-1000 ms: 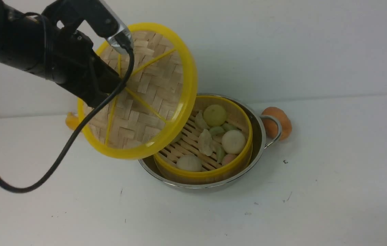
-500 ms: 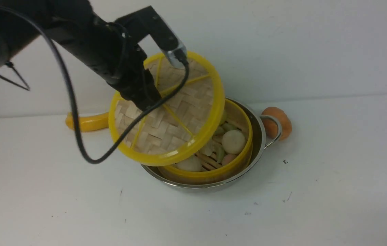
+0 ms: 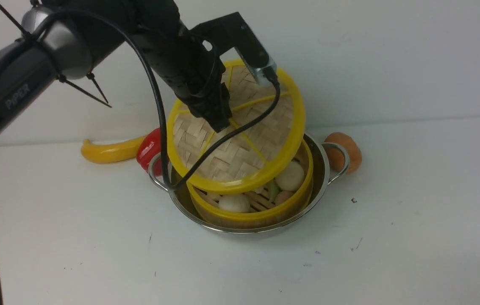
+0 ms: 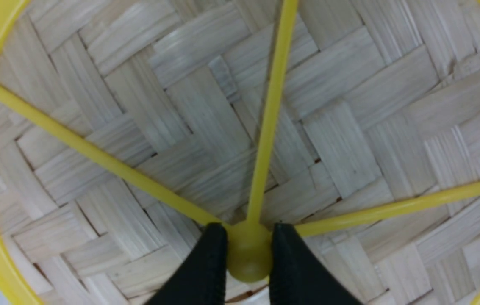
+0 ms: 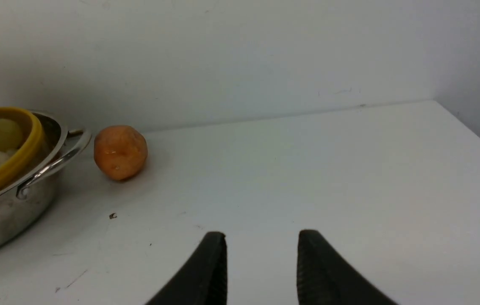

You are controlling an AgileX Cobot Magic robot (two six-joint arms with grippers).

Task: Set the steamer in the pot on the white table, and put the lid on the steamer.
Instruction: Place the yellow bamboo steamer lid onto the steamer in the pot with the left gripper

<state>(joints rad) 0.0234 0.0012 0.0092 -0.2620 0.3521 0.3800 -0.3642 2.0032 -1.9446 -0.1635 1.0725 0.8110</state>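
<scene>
The steel pot (image 3: 322, 178) stands on the white table (image 3: 413, 220) with the yellow-rimmed steamer (image 3: 261, 217) inside it, holding several buns and dumplings. My left gripper (image 3: 221, 125) is shut on the centre knob (image 4: 248, 250) of the woven lid (image 3: 240, 156). The lid hangs tilted over the steamer's left and far part, near edge lowest, close above the steamer rim. In the left wrist view the lid (image 4: 206, 110) fills the picture. My right gripper (image 5: 262, 237) is open and empty over bare table, right of the pot (image 5: 6, 212); it is out of the front view.
An orange round fruit (image 3: 343, 150) sits by the pot's right handle, also in the right wrist view (image 5: 120, 151). A yellow banana-like fruit (image 3: 110, 152) and a red item (image 3: 148, 150) lie left of the pot. The wall runs behind the table.
My left arm has carried the lid to the right and lower, from left of the pot to over the steamer. The banana and red item came into sight.
</scene>
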